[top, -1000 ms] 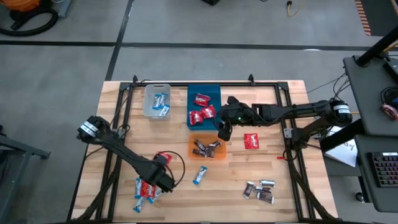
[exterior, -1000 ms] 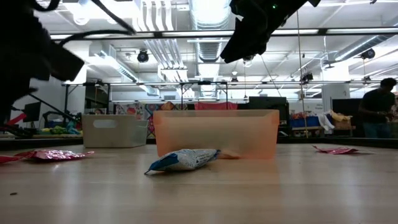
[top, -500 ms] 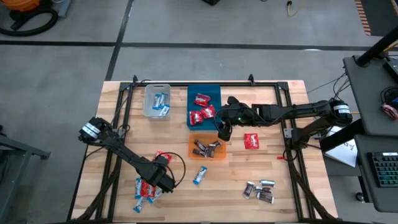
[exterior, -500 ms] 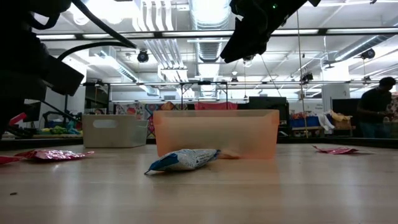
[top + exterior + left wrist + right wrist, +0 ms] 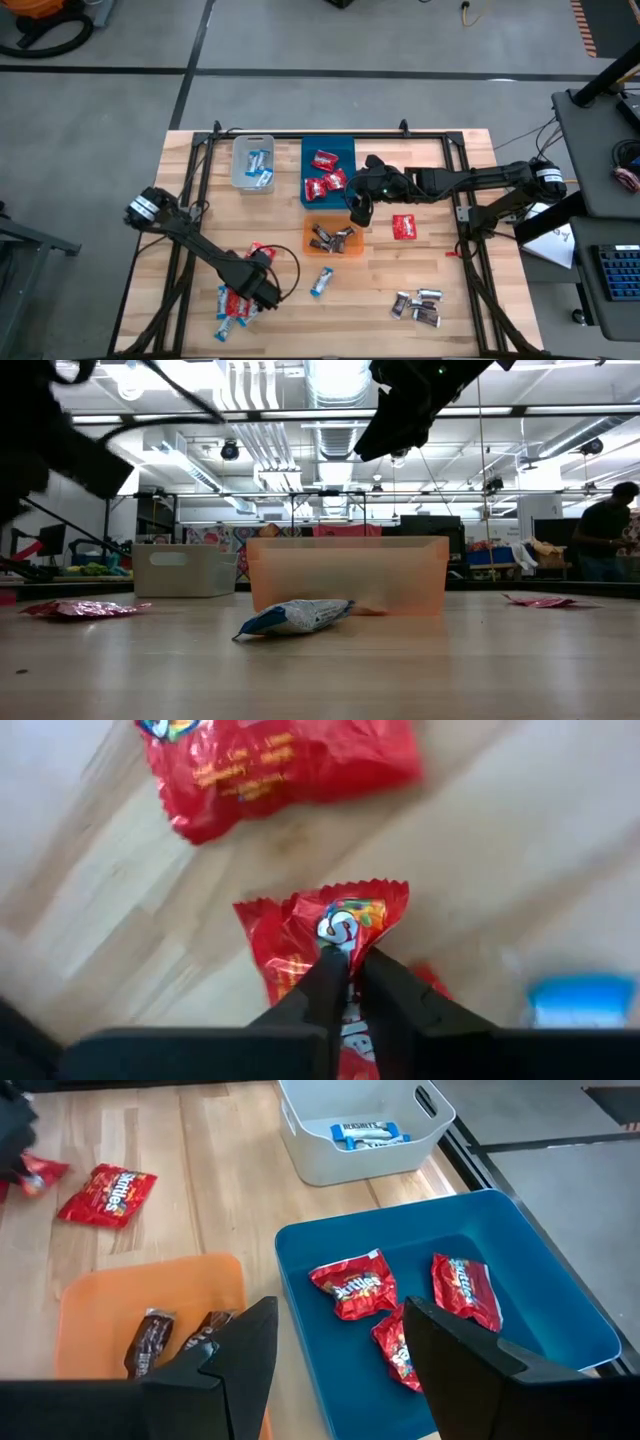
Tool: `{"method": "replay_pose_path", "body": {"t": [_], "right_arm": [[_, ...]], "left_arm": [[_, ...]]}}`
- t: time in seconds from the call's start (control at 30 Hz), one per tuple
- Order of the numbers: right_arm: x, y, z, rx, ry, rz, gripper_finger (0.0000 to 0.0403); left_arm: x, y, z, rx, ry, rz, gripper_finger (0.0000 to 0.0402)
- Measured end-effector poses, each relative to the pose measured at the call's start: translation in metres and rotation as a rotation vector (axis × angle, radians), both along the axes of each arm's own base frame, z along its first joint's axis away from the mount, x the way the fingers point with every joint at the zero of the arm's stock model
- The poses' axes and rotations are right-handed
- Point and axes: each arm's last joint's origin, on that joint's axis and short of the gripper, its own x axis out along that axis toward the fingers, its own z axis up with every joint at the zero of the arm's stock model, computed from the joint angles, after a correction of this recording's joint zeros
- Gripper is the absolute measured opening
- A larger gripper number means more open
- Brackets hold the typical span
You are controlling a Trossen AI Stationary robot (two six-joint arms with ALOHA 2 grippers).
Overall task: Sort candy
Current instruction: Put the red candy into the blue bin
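The left pincer (image 5: 345, 982) is clenched on a red candy (image 5: 330, 935) at the surface's (image 5: 440, 240) front-left pile. The right pincer (image 5: 340, 1345) hangs released over the bins. Three red candies (image 5: 325, 178) lie in the blue bin (image 5: 340, 148), two blue-and-white (image 5: 257, 165) in the clear bin (image 5: 240, 178).

A robotics lab in a large industrial hall. The low view shows a high open ceiling with exposed ducts (image 5: 330, 385), pipes and strip lights (image 5: 560, 435), and benches with monitors (image 5: 425, 525) and clutter at the back, where a person (image 5: 605, 535) stands. From above, a wooden table (image 5: 440, 270) with a black frame sits on a grey concrete floor (image 5: 300, 40) with cables, a desk (image 5: 600, 150) with a keyboard (image 5: 620, 270) beside it
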Motion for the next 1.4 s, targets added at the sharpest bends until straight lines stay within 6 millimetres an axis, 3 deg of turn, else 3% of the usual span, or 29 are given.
{"method": "replay_pose_path", "body": {"t": [0.23, 0.47, 0.63, 0.83, 1.03, 1.23, 1.4], "right_arm": [[-0.005, 0.001, -0.001, -0.018, 0.054, 0.026, 0.0208], [-0.011, 0.009, -0.016, -0.017, 0.053, 0.144, 0.0207], [-0.012, 0.024, -0.031, -0.042, -0.194, 0.302, 0.0207], [-0.016, 0.037, -0.045, -0.164, -0.528, 0.396, 0.0207], [-0.019, 0.048, -0.040, -0.130, -0.764, 0.588, 0.0207], [-0.006, 0.059, -0.031, -0.064, -0.828, 0.656, 0.0216], [0.006, 0.061, -0.027, -0.055, -0.795, 0.657, 0.0242]], "left_arm": [[-0.003, 0.004, 0.064, 0.023, -0.076, -0.117, 0.0003], [0.006, 0.013, 0.154, 0.217, -0.664, -0.345, 0.0001], [0.010, 0.017, 0.193, 0.466, -0.973, -0.571, 0.0000], [0.020, 0.022, 0.183, 0.646, -1.074, -0.830, 0.0000], [0.034, 0.034, 0.150, 0.601, -1.322, -1.045, 0.0000], [0.044, 0.054, 0.118, 0.655, -1.396, -0.970, 0.0000], [0.043, 0.056, 0.104, 0.663, -1.444, -0.946, 0.0000]]}}
